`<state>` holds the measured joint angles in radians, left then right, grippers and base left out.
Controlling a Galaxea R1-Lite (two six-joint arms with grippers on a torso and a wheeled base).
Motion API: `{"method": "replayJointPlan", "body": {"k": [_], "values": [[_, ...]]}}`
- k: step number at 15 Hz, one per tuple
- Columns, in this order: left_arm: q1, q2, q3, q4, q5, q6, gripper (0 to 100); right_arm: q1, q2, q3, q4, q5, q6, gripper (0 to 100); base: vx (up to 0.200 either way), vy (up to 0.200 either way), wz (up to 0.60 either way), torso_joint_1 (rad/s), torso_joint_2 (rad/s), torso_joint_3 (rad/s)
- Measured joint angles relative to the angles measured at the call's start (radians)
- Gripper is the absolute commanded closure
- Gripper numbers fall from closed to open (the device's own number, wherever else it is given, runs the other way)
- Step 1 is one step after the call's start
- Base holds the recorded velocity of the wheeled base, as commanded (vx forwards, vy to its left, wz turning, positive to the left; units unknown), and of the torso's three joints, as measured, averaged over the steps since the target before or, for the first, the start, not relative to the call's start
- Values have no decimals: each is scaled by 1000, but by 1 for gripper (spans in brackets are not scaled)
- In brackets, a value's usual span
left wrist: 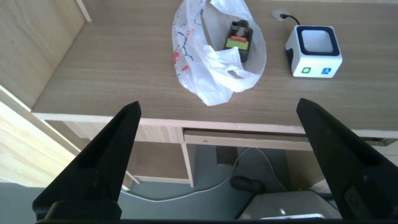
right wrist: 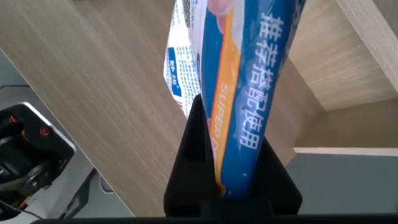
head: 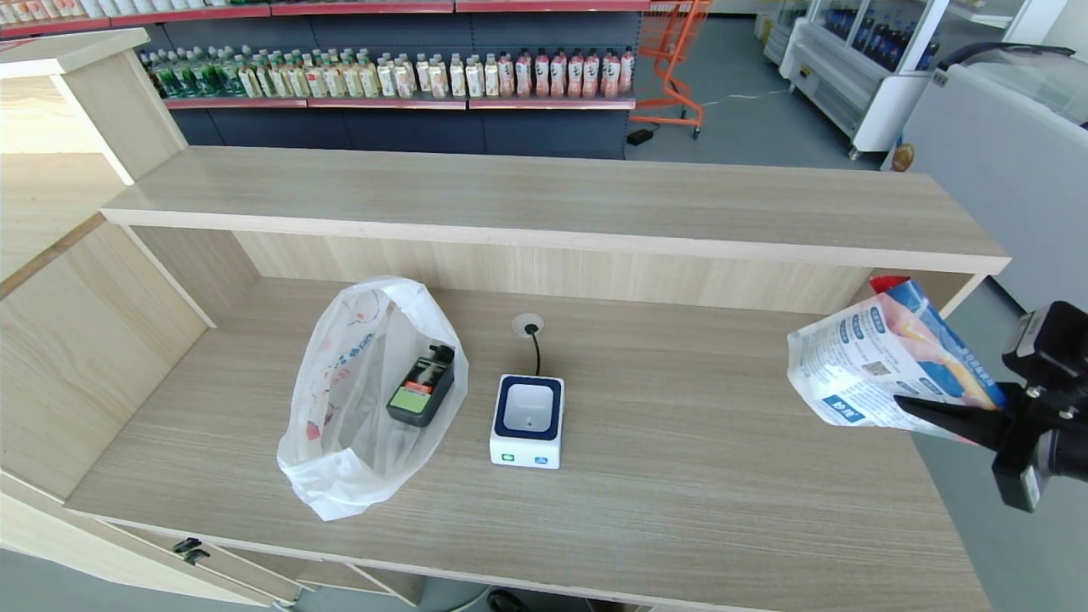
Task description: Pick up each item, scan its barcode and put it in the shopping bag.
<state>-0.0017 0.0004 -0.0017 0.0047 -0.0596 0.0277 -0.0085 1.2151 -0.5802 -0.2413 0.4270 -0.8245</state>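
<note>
The biggest thing is the wooden counter, with a higher wooden ledge along its far side. Its near edge is cut off at the bottom of the head view. Far behind it stands a store shelf with a long row of bottles, too small to tell apart. On the left part of the counter lies the shopping bag. It is thin, white plastic with red marks, and its mouth is open. The snack packet is next in size. It is white, blue and orange with a red top corner, and it is up in the air over the right end of the counter, well apart from the bag. The right gripper pinches its lower end tight between two black fingers, so that end is hidden. A small square code shows on the packet's white side. The left gripper hangs out in front of the counter's near edge. Its two black fingers are spread wide with nothing between them, and their bases are cut off. The scanner, a white box with a dark blue frame on top, sits in the middle of the counter, just beside the bag but not touching it. Inside the bag lies a small dark bottle with a green and red label; the bag's folds cover part of it. A black cord runs from the scanner's back into a round hole in the counter.
</note>
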Motion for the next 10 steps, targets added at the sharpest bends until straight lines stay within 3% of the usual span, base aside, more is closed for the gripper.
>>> {"method": "replayJointPlan", "body": {"k": [7, 10], "values": [[0, 0, 0, 0, 0, 1, 0, -21, 0, 6, -16, 5, -54, 100, 0, 0, 0, 0, 0, 0], [0, 0, 0, 0, 0, 1, 0, -21, 1, 4, -17, 43, -53, 100, 0, 200, 0, -4, 2, 2]]}}
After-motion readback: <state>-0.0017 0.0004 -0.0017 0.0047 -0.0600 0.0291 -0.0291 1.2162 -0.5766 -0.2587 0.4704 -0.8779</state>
